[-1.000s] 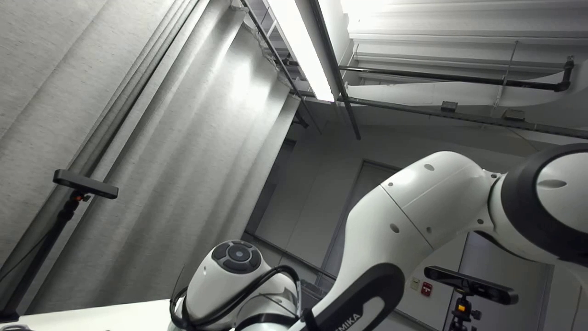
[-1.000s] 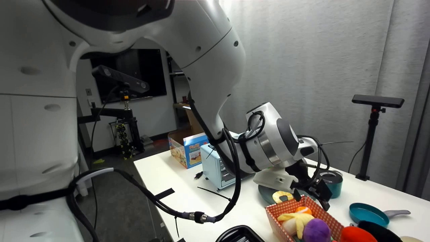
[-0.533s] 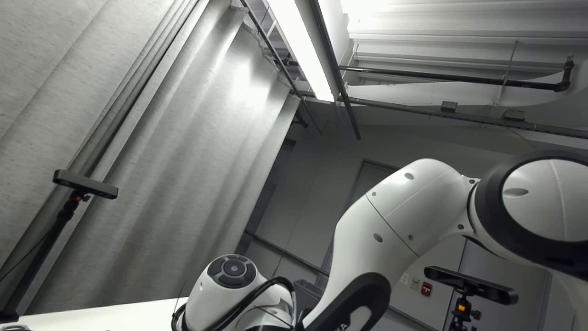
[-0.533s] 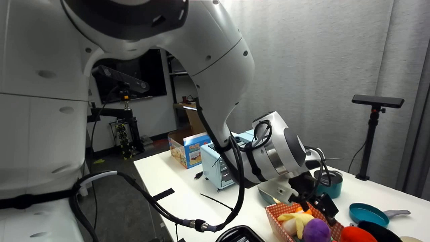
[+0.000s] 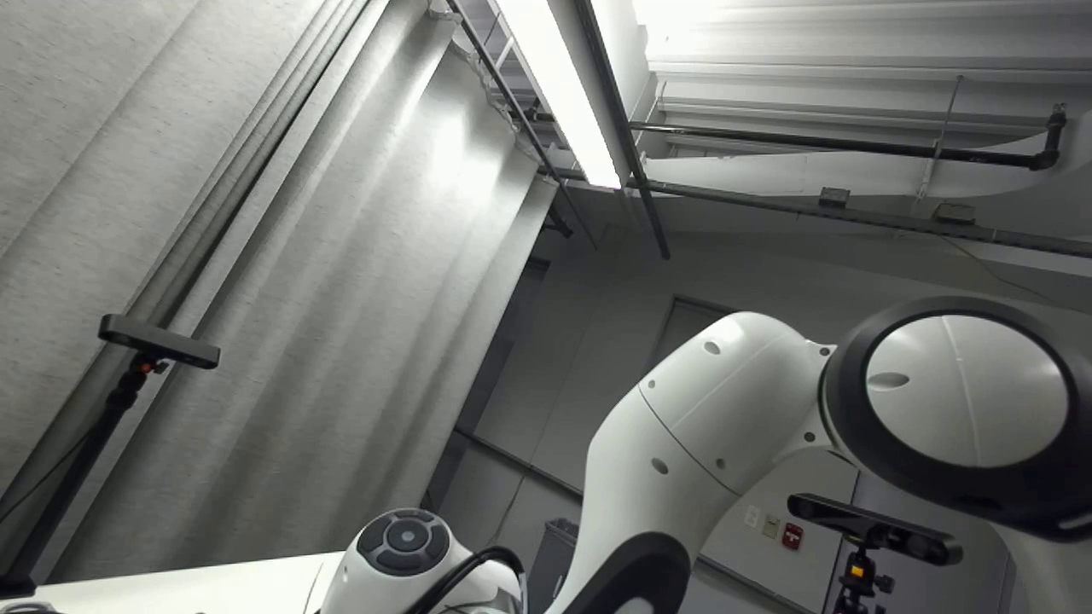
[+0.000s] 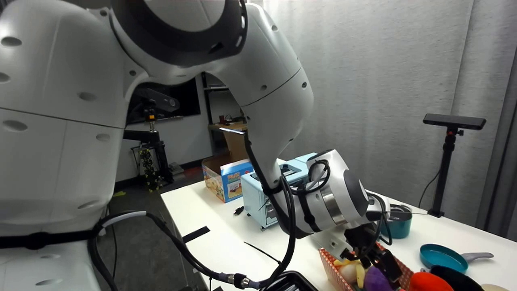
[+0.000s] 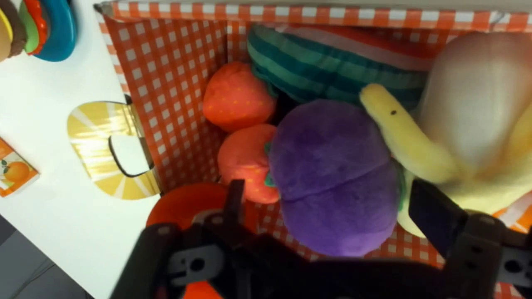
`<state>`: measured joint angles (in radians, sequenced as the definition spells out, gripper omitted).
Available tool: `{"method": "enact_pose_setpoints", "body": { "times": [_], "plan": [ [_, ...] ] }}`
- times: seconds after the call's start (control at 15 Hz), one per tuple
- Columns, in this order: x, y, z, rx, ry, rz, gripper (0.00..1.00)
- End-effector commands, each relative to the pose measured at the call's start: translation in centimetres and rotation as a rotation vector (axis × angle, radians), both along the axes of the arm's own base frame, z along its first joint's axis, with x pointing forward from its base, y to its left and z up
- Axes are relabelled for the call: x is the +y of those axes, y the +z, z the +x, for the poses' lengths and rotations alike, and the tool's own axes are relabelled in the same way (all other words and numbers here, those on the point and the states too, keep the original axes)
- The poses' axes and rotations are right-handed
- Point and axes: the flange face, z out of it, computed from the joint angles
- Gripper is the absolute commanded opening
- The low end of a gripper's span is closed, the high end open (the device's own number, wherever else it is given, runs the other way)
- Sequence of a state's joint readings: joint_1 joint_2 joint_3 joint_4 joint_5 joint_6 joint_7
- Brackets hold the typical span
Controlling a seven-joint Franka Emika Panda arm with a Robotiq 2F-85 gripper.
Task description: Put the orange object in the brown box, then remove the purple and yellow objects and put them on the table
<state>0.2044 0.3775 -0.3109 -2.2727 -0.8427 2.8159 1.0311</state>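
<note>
At the checked box (image 7: 166, 99), the gripper (image 7: 330, 203) hangs spread and empty, astride the purple plush (image 7: 332, 162) inside, presumably to lift it out.

In both exterior views, gray curtains (image 5: 367, 290) fall in folds. A lit strip light (image 5: 564, 94) and a black pipe (image 5: 836, 144) run overhead. A dark screen (image 6: 189, 97) hangs on the pale wall (image 6: 189, 139), above dark gray floor (image 6: 141, 242).
</note>
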Motion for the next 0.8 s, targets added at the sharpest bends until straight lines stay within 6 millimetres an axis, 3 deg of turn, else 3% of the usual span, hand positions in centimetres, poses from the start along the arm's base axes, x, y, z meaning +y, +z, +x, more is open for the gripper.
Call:
{"method": "enact_pose_setpoints", "body": {
  "times": [0.0, 0.13, 0.47, 0.73],
  "plan": [
    [-0.3, -1.4, 0.8, -0.024, -0.038, 0.059, 0.72],
    [-0.4, -1.7, 0.9, -0.027, -0.041, 0.073, 0.69],
    [-0.7, -1.3, 1.3, -0.045, -0.042, 0.087, 0.32],
    [-0.1, 1.1, 1.6, -0.065, 0.001, 0.045, 0.11]
  ]
}}
